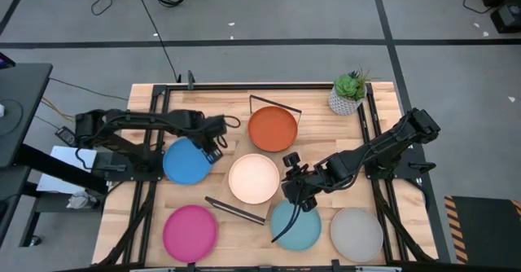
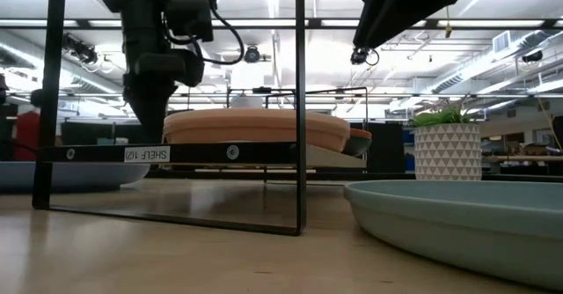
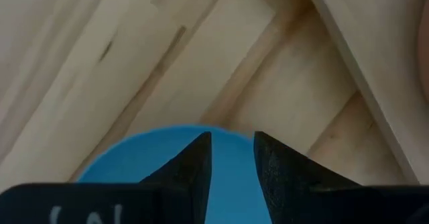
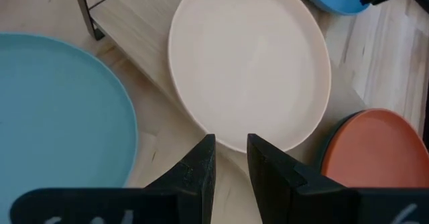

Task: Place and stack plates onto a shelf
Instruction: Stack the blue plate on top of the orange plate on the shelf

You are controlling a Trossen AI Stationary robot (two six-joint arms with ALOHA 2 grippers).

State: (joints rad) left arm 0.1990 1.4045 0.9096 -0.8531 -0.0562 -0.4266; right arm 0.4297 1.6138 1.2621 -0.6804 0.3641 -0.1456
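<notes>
Right gripper (image 4: 230,158) poised just off the cream plate (image 4: 249,63) on the shelf (image 1: 244,154), fingers nearly closed, grasping nothing. Left gripper (image 3: 231,160) over the blue plate (image 1: 186,160) beside the shelf, likewise narrowly parted, probably empty. Orange plate (image 1: 272,129) at the shelf's far end.

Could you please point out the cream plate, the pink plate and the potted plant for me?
Cream plate (image 1: 254,178): high view, centre of its face.
Pink plate (image 1: 190,233): high view, centre of its face.
Potted plant (image 1: 345,101): high view, its white pot.
</notes>
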